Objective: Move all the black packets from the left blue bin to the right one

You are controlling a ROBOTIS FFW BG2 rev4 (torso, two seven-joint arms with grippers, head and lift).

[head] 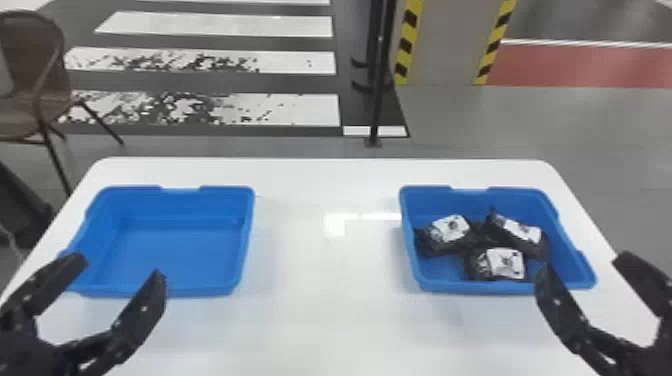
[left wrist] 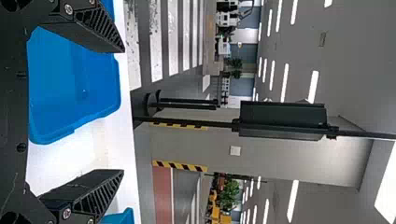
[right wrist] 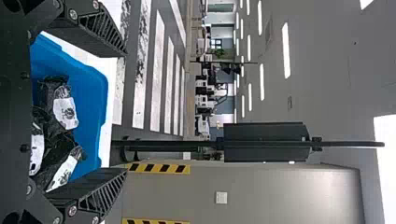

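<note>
The left blue bin [head: 170, 290] has a bare floor. Three black packets with white labels lie in the right blue bin [head: 500, 287]: one packet [head: 447, 235] at left, another packet [head: 517, 234] at right, a third packet [head: 497, 264] nearer the front wall. My left gripper [head: 117, 270] is open at the left bin's near edge; my left gripper [left wrist: 122, 112] holds nothing in the left wrist view. At the right bin's near right corner is my right gripper [head: 582, 267], also open. In the right wrist view my right gripper [right wrist: 125, 111] has its fingers wide apart, packets [right wrist: 65, 109] beyond them.
Both bins stand on a white table [head: 325, 300], separated by a wide stretch of tabletop. Behind the table are a black post [head: 377, 100] and a striped pillar [head: 445, 45]; a brown chair [head: 30, 75] stands at the back left.
</note>
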